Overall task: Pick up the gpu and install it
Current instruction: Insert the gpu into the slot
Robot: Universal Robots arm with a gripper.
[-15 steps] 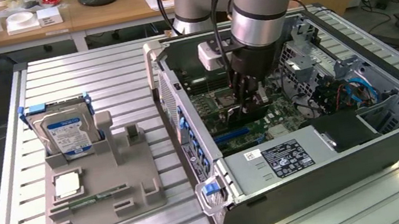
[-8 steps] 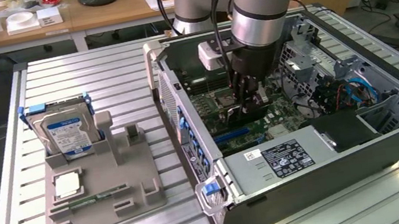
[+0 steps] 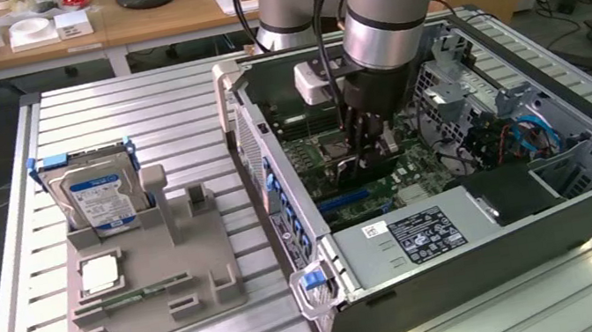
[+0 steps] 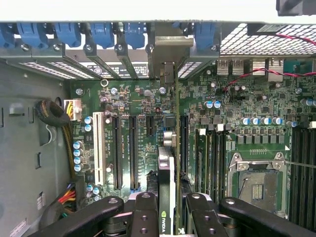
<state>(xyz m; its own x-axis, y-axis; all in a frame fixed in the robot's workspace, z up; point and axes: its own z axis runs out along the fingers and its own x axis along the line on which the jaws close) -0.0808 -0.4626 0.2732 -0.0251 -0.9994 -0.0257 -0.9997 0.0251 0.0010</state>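
Both jaws are clamped narrowly on the gpu [image 4: 166, 173], 1 black finger [image 4: 143, 215] on each flat face, so the card stands on edge between them with its green logo showing just above the grip. From the wrist view the card runs straight away from the jaws across the motherboard [image 4: 128, 98] to its silver end bracket [image 4: 168, 52], which sits against the rear wall of the case among the blue slot latches [image 4: 98, 34]. Its thin edge lines up just beside 1 of the long black expansion slots [image 4: 183, 148]; whether it is seated in a slot I cannot tell. To 1 side lie 2 more black slots [image 4: 117, 153] and a white slot [image 4: 98, 148]; to the other is the open CPU socket [image 4: 256, 182]. In the exterior view the arm [image 3: 389, 0] reaches down into the open computer case [image 3: 497, 232], which lies on its side on the slatted metal bench [image 3: 143, 101], and the gpu [image 3: 358, 178] is low inside, near the board. On the exterior view's left, well apart from the case, a grey holder [image 3: 161, 285] carries an upright hard drive [image 3: 98, 193], a square silver chip [image 3: 99, 273] and a slim memory stick [image 3: 132, 294].
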